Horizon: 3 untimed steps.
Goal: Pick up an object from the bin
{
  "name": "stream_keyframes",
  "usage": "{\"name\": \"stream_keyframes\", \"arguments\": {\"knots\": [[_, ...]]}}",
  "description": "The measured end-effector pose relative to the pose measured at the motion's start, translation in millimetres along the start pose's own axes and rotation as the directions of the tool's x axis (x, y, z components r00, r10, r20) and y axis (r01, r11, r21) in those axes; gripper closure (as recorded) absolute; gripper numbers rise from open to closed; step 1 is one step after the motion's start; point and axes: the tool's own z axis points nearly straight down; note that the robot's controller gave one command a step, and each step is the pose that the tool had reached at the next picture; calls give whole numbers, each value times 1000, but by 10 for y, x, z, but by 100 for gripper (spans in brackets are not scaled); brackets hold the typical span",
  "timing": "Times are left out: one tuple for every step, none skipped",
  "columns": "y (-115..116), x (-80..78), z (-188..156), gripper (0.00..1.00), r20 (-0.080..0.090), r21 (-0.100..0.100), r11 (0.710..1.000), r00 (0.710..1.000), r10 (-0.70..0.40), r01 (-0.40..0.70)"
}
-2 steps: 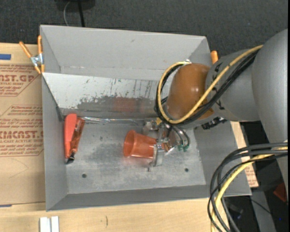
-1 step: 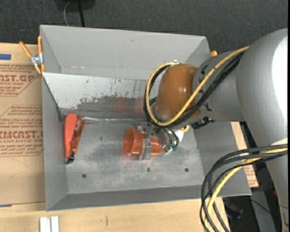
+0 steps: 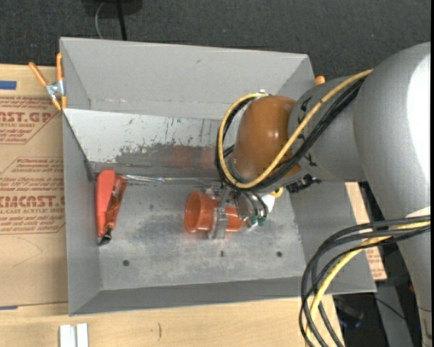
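Bin: a grey metal bin [image 3: 159, 262] with sloping walls, seen from above. Its scuffed floor is mostly bare.
My arm: it reaches in from the right. Its brown-orange domed wrist cover [image 3: 264, 139], looped with black and yellow cables, tips down toward the middle of the floor.
Fingers: my fingers [image 3: 220, 221] stand low, right at a squat orange-red round plastic piece [image 3: 200, 214]. Orange shows on both sides of them. I cannot tell whether they are spread or pinching it.
Task's thing: the round piece rests on the bin floor, near the centre, directly below my wrist.
Other thing: a long flat orange-red plastic tool with a dark tip [image 3: 107, 204] lies along the foot of the left wall, well apart from me.
Why here: I judge the round piece the easier pick. It sits in the open with room on either side, while the flat tool hugs the wall.
Step in hand: by my judgement this is the grasp itself, with the piece not yet lifted.
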Motion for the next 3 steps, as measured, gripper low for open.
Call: {"name": "stream_keyframes", "arguments": {"knots": [[-73, 18, -1127, 100, 3, 0, 1000, 1000, -12, 12], [-73, 18, -1127, 100, 2, 0, 1000, 1000, -12, 12], [-99, -41, -2037, 100, 6, 0, 1000, 1000, 21, -21]]}}
